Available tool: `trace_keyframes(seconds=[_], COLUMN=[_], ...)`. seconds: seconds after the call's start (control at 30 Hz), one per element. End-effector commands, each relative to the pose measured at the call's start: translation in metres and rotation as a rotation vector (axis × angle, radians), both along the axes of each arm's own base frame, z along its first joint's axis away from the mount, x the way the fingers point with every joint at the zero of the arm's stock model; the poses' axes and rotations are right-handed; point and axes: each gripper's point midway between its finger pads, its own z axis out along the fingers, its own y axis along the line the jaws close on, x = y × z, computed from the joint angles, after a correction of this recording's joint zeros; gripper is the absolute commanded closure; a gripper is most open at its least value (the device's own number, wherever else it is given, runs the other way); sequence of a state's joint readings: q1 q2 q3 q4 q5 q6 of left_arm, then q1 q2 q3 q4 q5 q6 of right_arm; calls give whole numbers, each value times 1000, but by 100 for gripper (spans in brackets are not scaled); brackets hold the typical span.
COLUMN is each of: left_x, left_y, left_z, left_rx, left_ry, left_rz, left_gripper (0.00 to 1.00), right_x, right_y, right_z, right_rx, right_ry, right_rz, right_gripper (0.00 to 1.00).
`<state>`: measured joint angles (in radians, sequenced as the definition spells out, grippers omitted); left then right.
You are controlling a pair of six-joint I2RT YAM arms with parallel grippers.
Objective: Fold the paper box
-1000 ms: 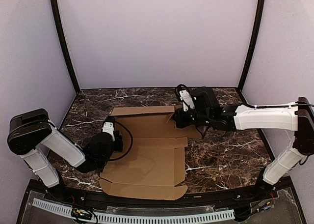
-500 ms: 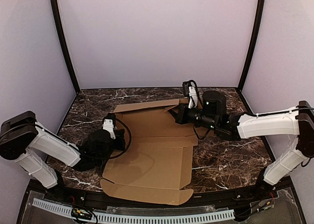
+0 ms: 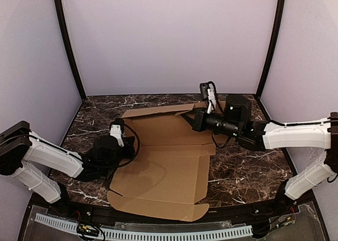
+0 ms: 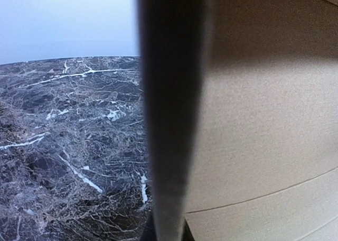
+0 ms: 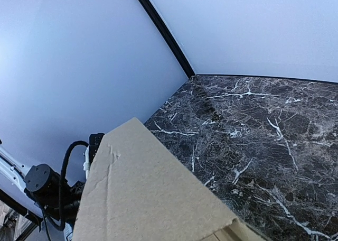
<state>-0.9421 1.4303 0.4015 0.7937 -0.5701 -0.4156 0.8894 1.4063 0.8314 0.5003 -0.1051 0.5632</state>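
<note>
at the near edge of the table (image 3: 243, 167), well in front of both grippers, the paper box (image 3: 163, 167) is an open brown sheet, its near flap (image 3: 153, 206) lying flat with its rounded corners unfolded.

a little further in, the left gripper (image 3: 122, 141) sits low at the sheet's left edge. its jaws are closed. in the left wrist view one dark finger (image 4: 169, 119) stands upright, with cardboard bowing up just to its right and bare marble to its left. whether any cardboard is pinched between the fingers i cannot tell; it may only be pressing against the edge.

furthest back, the right gripper (image 3: 193, 120) is at the sheet's far right corner, closed and, as far as i can judge, nipping the corner flap, which rises off the table there. the right wrist view shows that cardboard right under the camera, hiding the fingers. to the left of this gripper the far flap (image 3: 158, 111) tilts up slightly.

by my reading the task is barely begun: one far edge is lifting and the left side is bowing, but only the big back panel is raised, no tab is tucked, and the near main panel lies flat. all the side walls, the tabs and the lid remain to be folded.
</note>
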Motion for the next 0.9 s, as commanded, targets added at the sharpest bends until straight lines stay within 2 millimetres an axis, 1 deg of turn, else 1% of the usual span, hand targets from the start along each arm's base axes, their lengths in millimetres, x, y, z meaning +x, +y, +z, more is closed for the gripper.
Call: trace_keyframes(seconds=[0.0,0.1,0.23,0.3,0.43,0.53,0.67,0.7,0.87], left_x=[6,14,25,29,29,25,17,14,5], left_y=[9,16,24,29,29,30,27,24,22], left_z=[17,23,25,26,34,37,46,44,49], left_rx=[79,74,0,-50,-98,-129,-224,-249,-319], left_ry=[-44,-47,-19,-4,-2,14,29,45,70], left_rz=[61,101,114,115,82,66,31,12,-23], left_gripper=[99,99,99,99,99,99,99,99,99], right_x=[-20,-32,-48,-54,-60,-65,-65,-64,-64], right_y=[-16,-34,-59,-75,-108,-123,-126,-125,-121], right_z=[10,-1,-17,-22,-39,-54,-64,-65,-52], right_rx=[-53,-106,-158,-177,-184,-164,-121,-109,-40], right_ry=[-34,-18,3,11,38,70,104,108,77], right_rz=[34,29,15,-17,-115,-154,-173,-178,-163], right_gripper=[100,99,100,100,100,100,100,100,100])
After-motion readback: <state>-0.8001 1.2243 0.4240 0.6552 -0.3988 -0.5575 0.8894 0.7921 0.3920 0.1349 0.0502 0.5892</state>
